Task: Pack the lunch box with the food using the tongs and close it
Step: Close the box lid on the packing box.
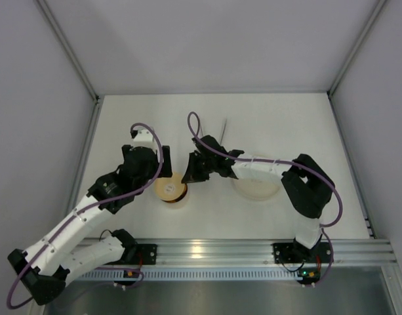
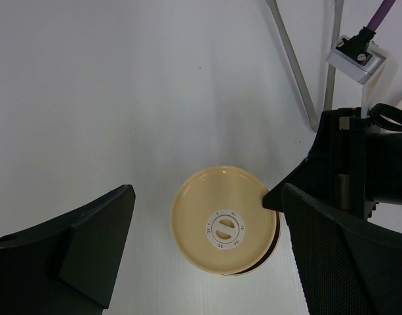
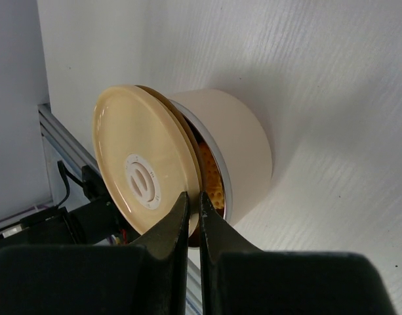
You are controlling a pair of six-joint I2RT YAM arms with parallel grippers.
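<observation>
Right gripper [image 3: 193, 200]: jaws shut, tips right against the rim of the lid [image 3: 138, 164]. It pinches the rim. The lid sits askew on the lunch box [image 3: 233, 138], gap open on the gripper side, orange food [image 3: 210, 180] visible inside.

Left gripper [image 2: 208, 197]: jaws wide, holding nothing, hovering above the lid. Its fingers [image 2: 76, 256] fall on either side of the lid in the wrist view, no contact.

The box sits near the front of the table [image 1: 286, 125], between the two grippers. The plate [image 1: 253, 191] is just right of it, under the right forearm. The tongs [image 1: 223, 131] lie behind the right gripper, apart from box and plate.

Room: open table behind and far right. Front is bounded by the aluminium rail [image 1: 207, 249], and the left gripper crowds the box's left side.

Surface is plain white, matte. White walls [image 1: 207, 46] on three sides.
</observation>
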